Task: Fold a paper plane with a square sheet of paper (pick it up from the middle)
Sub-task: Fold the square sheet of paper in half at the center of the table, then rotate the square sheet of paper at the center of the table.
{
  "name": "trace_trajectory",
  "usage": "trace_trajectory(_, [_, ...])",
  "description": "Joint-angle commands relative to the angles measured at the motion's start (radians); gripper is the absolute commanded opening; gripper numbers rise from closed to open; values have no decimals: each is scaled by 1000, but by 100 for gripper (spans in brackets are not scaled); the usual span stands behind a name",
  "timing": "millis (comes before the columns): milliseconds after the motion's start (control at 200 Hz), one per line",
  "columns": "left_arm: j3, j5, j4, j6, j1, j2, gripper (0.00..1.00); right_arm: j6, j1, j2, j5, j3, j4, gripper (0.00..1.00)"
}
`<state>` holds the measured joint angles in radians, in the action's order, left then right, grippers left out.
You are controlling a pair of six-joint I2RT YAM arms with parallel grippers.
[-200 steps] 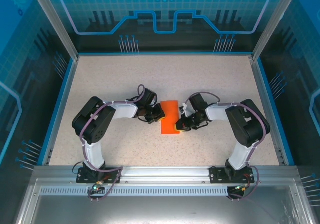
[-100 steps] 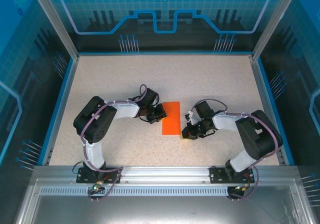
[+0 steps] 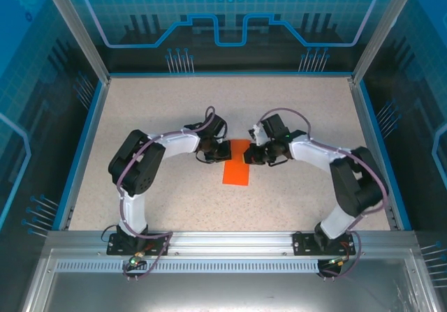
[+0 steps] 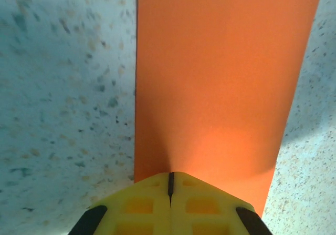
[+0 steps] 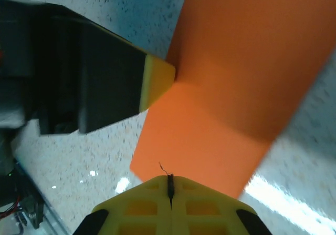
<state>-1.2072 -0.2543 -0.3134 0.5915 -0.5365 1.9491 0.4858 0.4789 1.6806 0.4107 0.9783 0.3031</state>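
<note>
The square sheet of paper [image 3: 236, 172] lies on the table as a narrow orange rectangle, folded in half. My left gripper [image 3: 225, 150] is shut, and its tip meets the sheet's far left edge. My right gripper [image 3: 246, 156] is shut too, over the far right part. In the left wrist view the shut yellow gripper [image 4: 170, 176] rests on the near edge of the paper [image 4: 215, 77]. In the right wrist view my right gripper [image 5: 169, 178] points down at the paper [image 5: 236, 77], and the left gripper's yellow fingertip [image 5: 157, 82] touches the opposite edge.
The speckled table [image 3: 160, 109] has a raised blue rim [image 3: 84, 141] on its left, far and right sides, with glass walls behind. An aluminium rail [image 3: 223, 241] carrying both arm bases runs along the near edge.
Both grippers have moved toward the far end of the paper. The right one swung from the sheet's near right corner up to its far right part. The left shifted slightly up onto the far left edge.
</note>
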Motion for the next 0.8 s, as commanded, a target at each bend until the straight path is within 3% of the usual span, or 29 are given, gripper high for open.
trace_trajectory(0, [-20,-10,-39,-39,35,-60,0,-2,35,89,-43,59,-26,2])
trace_trajectory(85, [36,-10,1,19,63,-129,0,-4,64,156,-62,104,-27,2])
trace_trajectory(275, [215,80,21,132,125,-335,14,36,136,255,-88,140,-42,1])
trace_trajectory(430, [321,152,-14,194,138,-490,19,105,191,334,-128,189,-61,1])
trace_trajectory(725, [458,159,17,309,137,-623,24,304,214,484,-348,436,60,0])
trace_trajectory(795, [478,144,41,325,132,-627,24,324,199,484,-341,480,70,0])
